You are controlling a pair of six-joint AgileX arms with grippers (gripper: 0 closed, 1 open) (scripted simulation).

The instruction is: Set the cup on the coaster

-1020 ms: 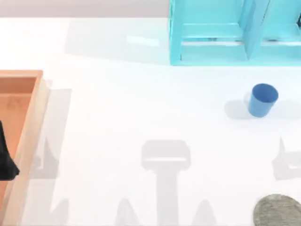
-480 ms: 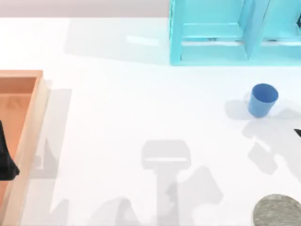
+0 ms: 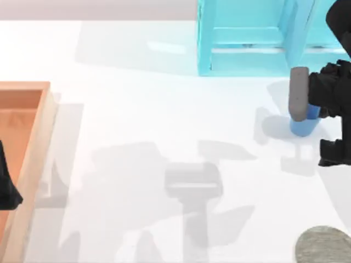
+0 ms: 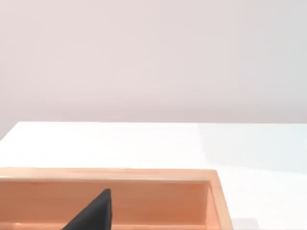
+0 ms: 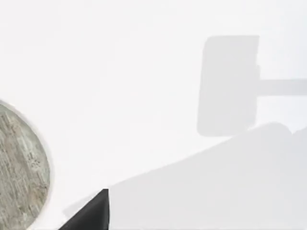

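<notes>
Wide bare stretch of white table (image 3: 142, 120) across the middle of the top view, nothing standing on it. Turquoise cabinet (image 3: 247, 38) along the upper edge toward the right; orange wooden tray (image 3: 24, 109) at the left edge.

My right gripper (image 3: 307, 104) is at the right edge of the top view, just below the cabinet and directly over the cup (image 3: 303, 127). One grey finger (image 3: 299, 100) covers the cup's upper part; only its lower blue side shows beneath. I cannot tell whether the fingers are spread or closed on the cup.

Cup sits on the table at right, well apart from the coaster (image 3: 323, 245), which lies flat at the lower right corner, partly cut off by the frame edge.

My left gripper (image 3: 8, 186) is parked over the tray at the left edge; finger state unclear.
</notes>
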